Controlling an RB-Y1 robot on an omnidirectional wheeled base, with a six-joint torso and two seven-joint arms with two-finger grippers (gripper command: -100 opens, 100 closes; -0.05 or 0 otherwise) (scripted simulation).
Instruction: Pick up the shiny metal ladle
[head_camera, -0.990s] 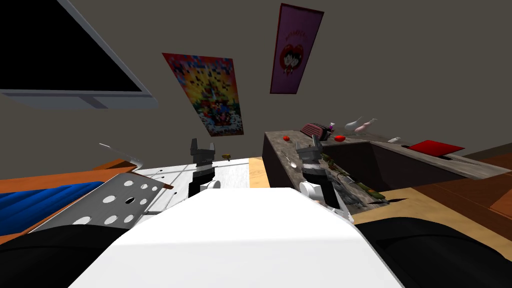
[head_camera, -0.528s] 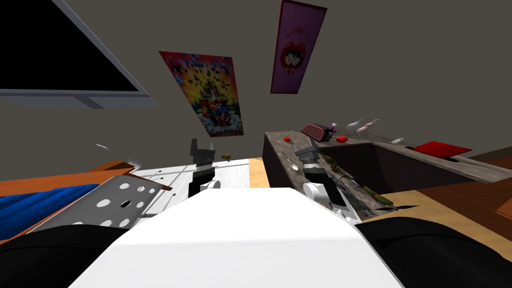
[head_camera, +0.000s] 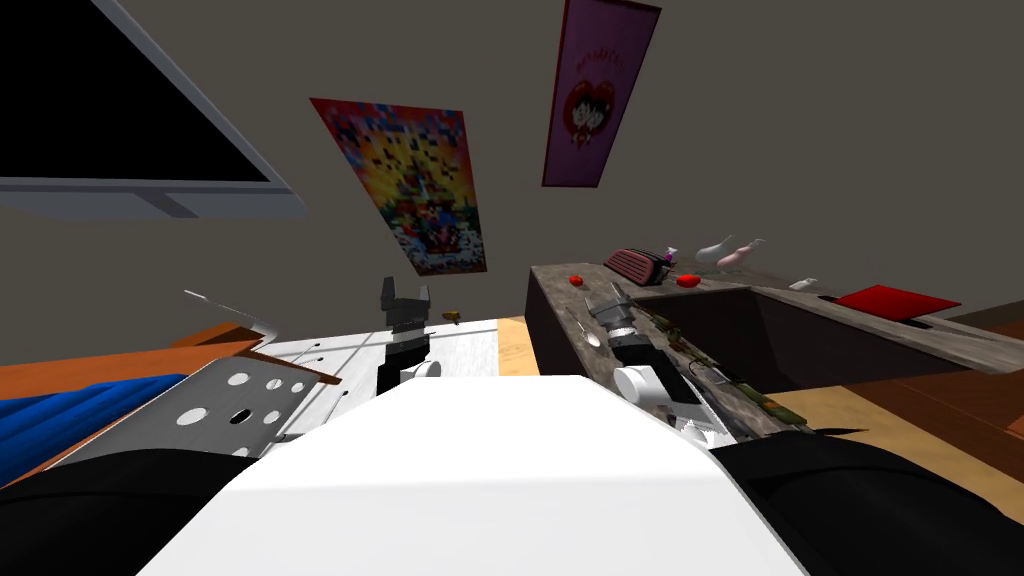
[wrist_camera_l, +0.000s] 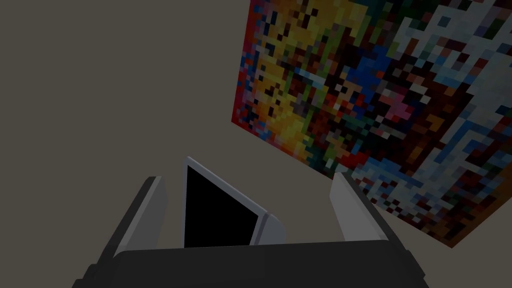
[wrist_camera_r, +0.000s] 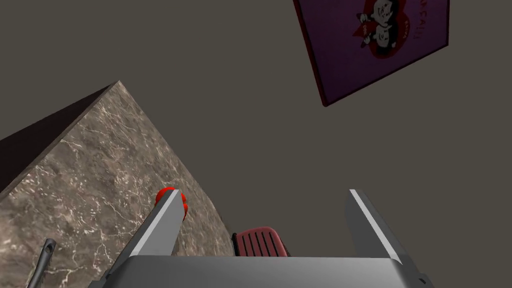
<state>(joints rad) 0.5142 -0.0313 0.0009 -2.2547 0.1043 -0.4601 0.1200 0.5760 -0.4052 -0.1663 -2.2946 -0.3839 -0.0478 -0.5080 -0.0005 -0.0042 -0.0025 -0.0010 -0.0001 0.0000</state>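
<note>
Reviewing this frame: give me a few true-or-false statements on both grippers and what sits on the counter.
1. The right gripper is open and holds nothing. True.
2. The ladle lies on the marbled counter. True.
3. The left gripper is shut on the ladle. False: it is open and empty, off to the side of the counter.
4. The toaster on the counter is blue. False: it is dark red.
</note>
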